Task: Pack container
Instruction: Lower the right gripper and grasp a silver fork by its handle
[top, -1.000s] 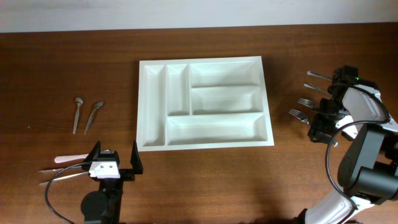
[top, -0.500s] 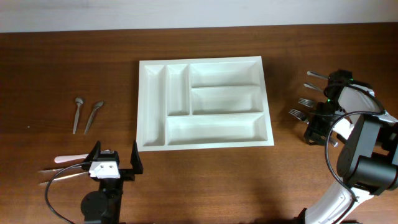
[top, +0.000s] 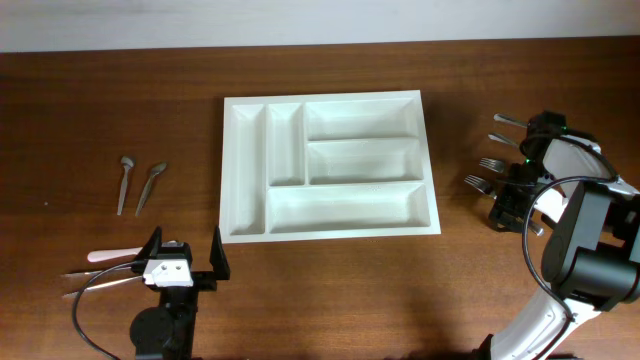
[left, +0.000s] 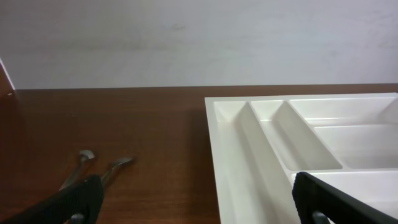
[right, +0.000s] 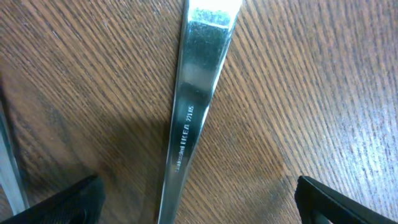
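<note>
The container (top: 340, 205) is a white cutlery tray with five empty compartments, lying mid-table; its far left corner (left: 249, 155) shows in the left wrist view. My left gripper (top: 185, 245) stands open near the front edge, short of that corner, holding nothing (left: 202, 211). Two forks (top: 482, 172) lie right of the tray. My right gripper (top: 512, 192) hangs open, pointing down over their handles. In the right wrist view, a steel handle (right: 193, 106) lies flat on the wood between the spread fingers of the right gripper (right: 199, 208), untouched.
Two spoons (top: 140, 185) lie left of the tray, also seen at the left wrist (left: 102, 168). Pale-handled cutlery (top: 100, 257) lies beside the left gripper. More steel pieces (top: 505, 130) lie behind the forks. Another steel strip (right: 9, 162) runs along the right wrist view's left edge.
The right gripper has come down slightly over the fork handles, then held still. The left arm and the tray have not moved.
</note>
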